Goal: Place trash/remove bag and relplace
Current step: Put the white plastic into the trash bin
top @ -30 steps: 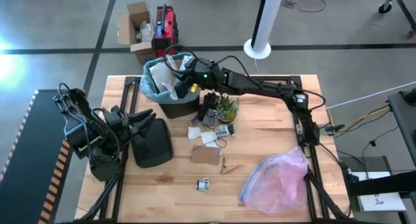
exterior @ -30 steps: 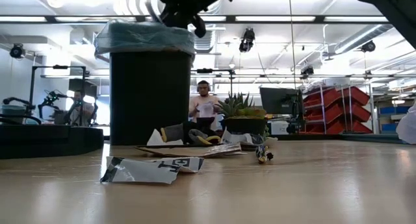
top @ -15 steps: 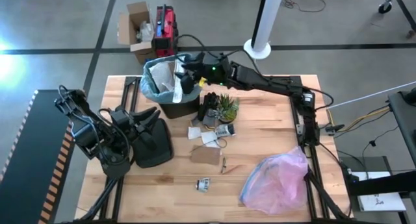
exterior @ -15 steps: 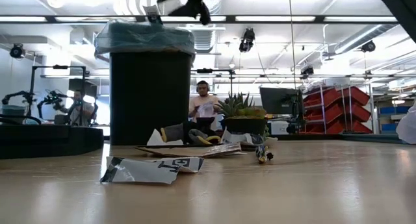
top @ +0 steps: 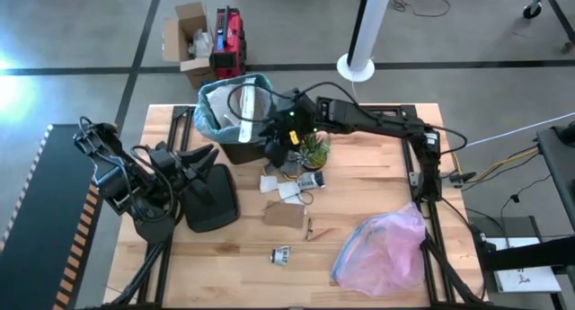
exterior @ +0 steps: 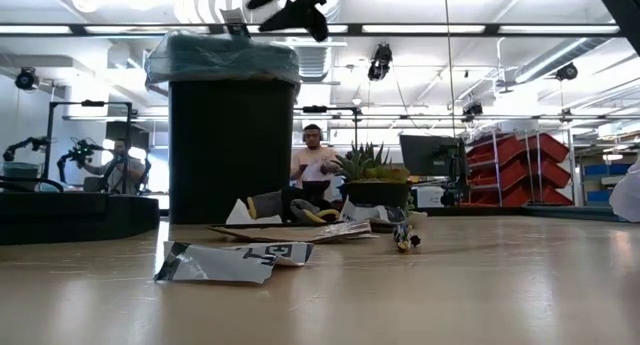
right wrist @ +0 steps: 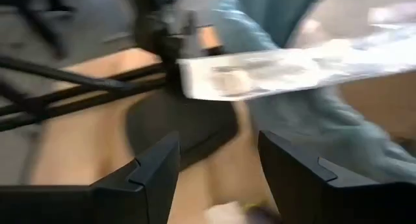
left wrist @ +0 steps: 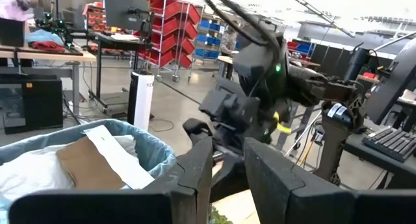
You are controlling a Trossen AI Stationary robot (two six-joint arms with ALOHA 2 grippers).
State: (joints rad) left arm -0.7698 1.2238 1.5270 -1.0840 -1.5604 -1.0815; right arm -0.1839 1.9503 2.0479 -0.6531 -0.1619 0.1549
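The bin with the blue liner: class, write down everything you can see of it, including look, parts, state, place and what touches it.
The bin is a dark, straight-sided container standing upright on the wooden table at its far edge. A thin, crinkly blue-teal bag lines it, folded over the rim. Inside lie white paper and brown card. Its lid is off. The right gripper, open and empty, hangs beside the rim near the potted plant.
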